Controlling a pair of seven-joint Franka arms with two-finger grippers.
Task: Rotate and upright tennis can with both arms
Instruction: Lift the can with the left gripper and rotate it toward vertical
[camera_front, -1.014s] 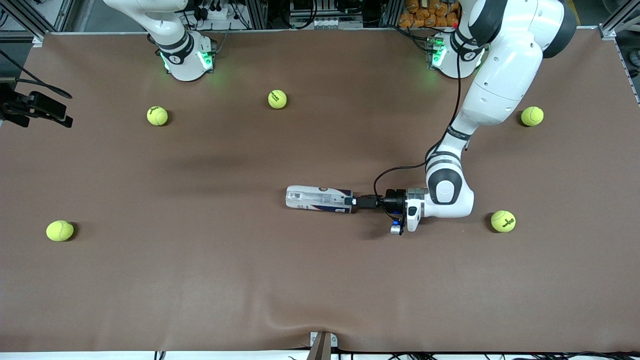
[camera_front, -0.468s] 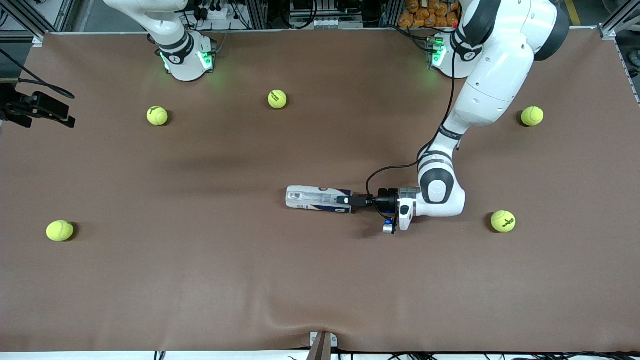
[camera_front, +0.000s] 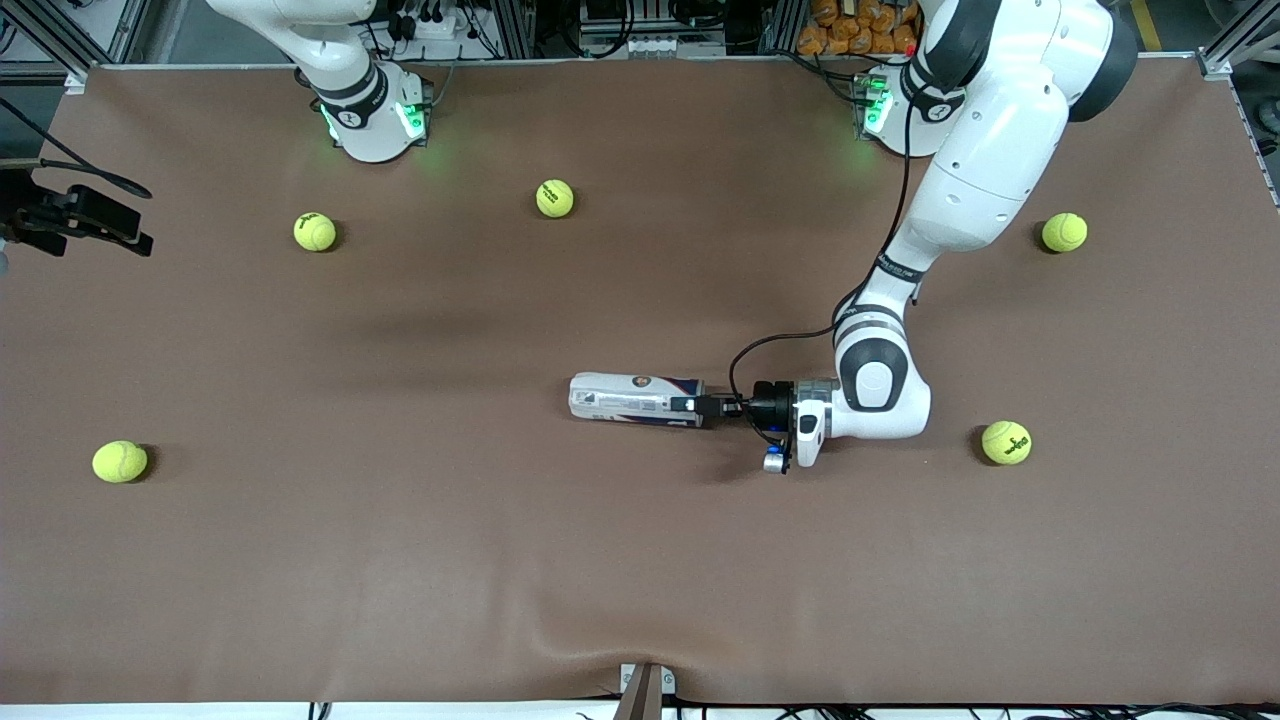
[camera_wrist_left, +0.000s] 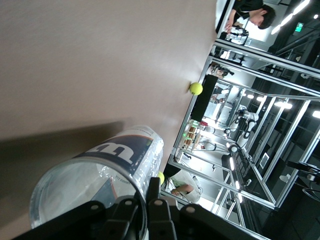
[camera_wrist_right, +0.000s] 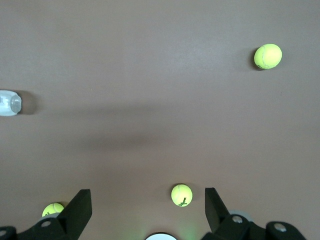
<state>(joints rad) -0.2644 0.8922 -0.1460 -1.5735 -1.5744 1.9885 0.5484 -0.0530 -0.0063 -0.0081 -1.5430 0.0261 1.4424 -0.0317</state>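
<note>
The tennis can (camera_front: 632, 399) lies on its side mid-table, a clear cylinder with a white and navy label. Its open end faces the left arm's end of the table. My left gripper (camera_front: 692, 405) is level with the table at that end. In the left wrist view the can (camera_wrist_left: 107, 165) fills the lower frame, and my left gripper (camera_wrist_left: 147, 192) is shut on its rim, one finger inside and one outside. My right gripper (camera_wrist_right: 146, 196) is open and empty, high over the table near the right arm's base. The can's closed end (camera_wrist_right: 8, 102) shows at the edge of that view.
Several yellow-green tennis balls lie scattered: one (camera_front: 1006, 442) close to the left arm's wrist, one (camera_front: 1064, 232) toward the left arm's base, two (camera_front: 555, 198) (camera_front: 315, 231) near the right arm's base, one (camera_front: 120, 461) toward the right arm's end. A black device (camera_front: 75, 215) juts in there.
My left gripper has slid along the table onto the can's open end and closed on its rim. The can has shifted very slightly. The right arm has barely moved.
</note>
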